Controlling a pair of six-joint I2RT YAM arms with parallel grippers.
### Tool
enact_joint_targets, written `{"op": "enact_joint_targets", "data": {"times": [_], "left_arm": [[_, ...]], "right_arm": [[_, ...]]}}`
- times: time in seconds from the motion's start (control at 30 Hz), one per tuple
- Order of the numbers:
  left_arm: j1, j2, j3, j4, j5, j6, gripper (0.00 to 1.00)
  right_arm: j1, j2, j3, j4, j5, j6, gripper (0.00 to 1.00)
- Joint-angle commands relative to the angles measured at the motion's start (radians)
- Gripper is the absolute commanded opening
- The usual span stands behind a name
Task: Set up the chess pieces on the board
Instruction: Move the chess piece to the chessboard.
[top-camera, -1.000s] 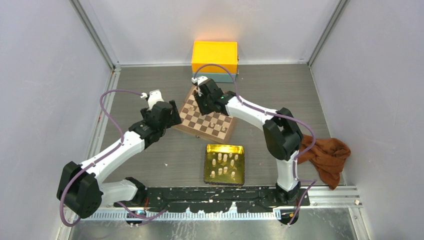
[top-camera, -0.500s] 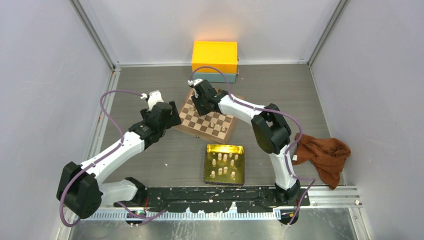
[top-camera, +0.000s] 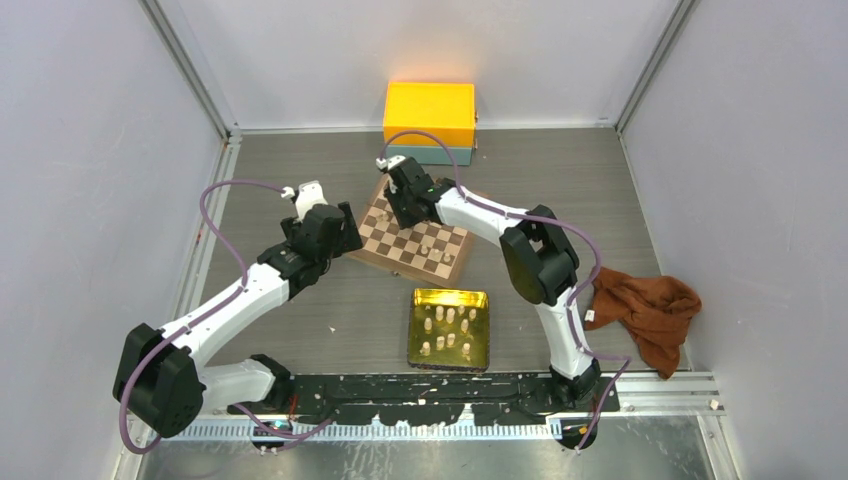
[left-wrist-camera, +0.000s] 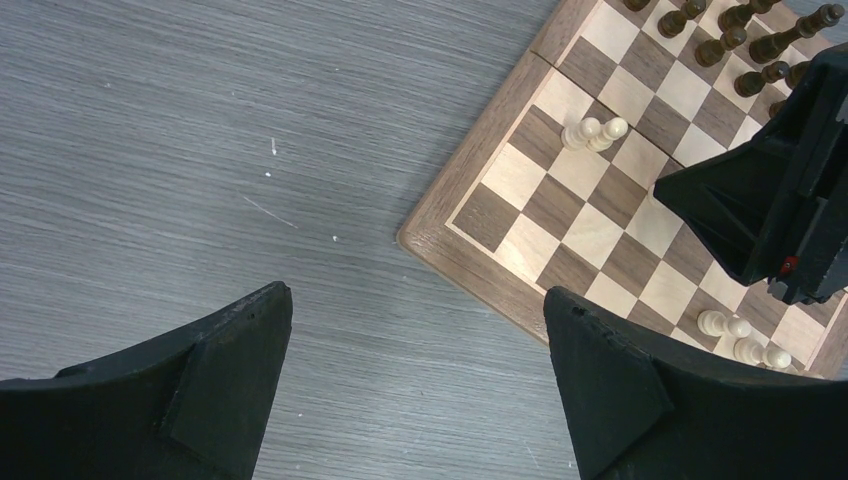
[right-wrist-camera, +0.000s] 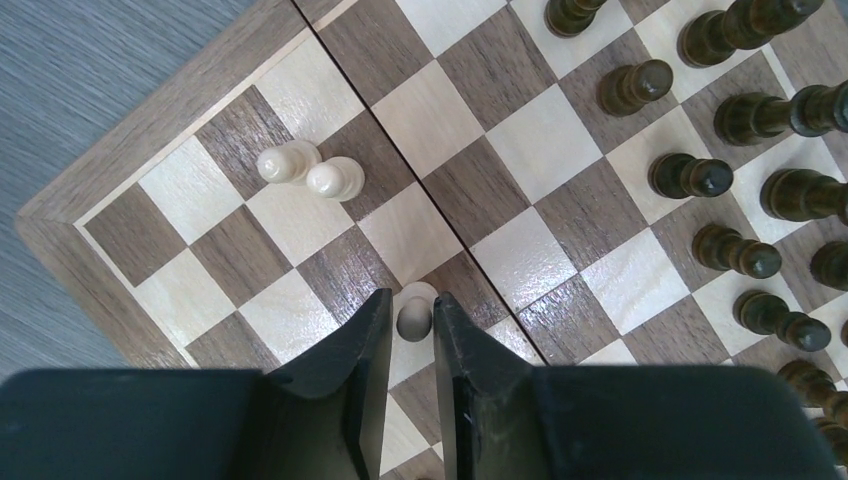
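The board (top-camera: 399, 262) lies at mid-table, turned at an angle. My right gripper (right-wrist-camera: 411, 297) reaches down over its left part, its fingers pressed against both sides of a pale cream pawn (right-wrist-camera: 413, 322) that stands on a square. Two more pale pawns (right-wrist-camera: 310, 170) stand close together near the board's corner. Dark brown pieces (right-wrist-camera: 720, 170) fill the far rows. More pale pieces (top-camera: 447, 330) lie in the gold tray (top-camera: 448, 293). My left gripper (left-wrist-camera: 417, 292) hovers open over bare table, just off the board's left corner (left-wrist-camera: 425, 240), holding nothing.
An orange box (top-camera: 429, 115) on a grey base stands behind the board. A brown cloth (top-camera: 650, 310) lies crumpled at the right. The gold tray sits in front of the board, between the arm bases. Three pale pieces (left-wrist-camera: 740, 340) stand along the board's near edge.
The right arm moved lower over the board and its fingers have narrowed onto the pale pawn. The left arm has not moved.
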Motion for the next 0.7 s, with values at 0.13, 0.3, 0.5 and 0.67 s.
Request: {"op": "enact_joint_targets", "data": {"times": [0.13,0.3,0.5,0.67], "left_arm": [[0.004,-0.006,-0.001,0.044,-0.012,0.008,0.97],[0.004,-0.004,0.002,0.044,-0.010,0.008,0.97],[0.004,-0.003,0.005,0.041,-0.007,0.005,0.97],[0.005,-0.006,0.005,0.040,-0.003,0.002,0.97]], "right_arm": [[-0.005,-0.009,0.034,0.003,-0.008,-0.005,0.18],[-0.005,-0.039,0.013,0.007,-0.004,-0.008,0.05],[-0.005,-0.096,-0.035,-0.001,-0.003,-0.006,0.04],[0.000,-0.144,-0.086,-0.003,-0.003,-0.003,0.04]]}}
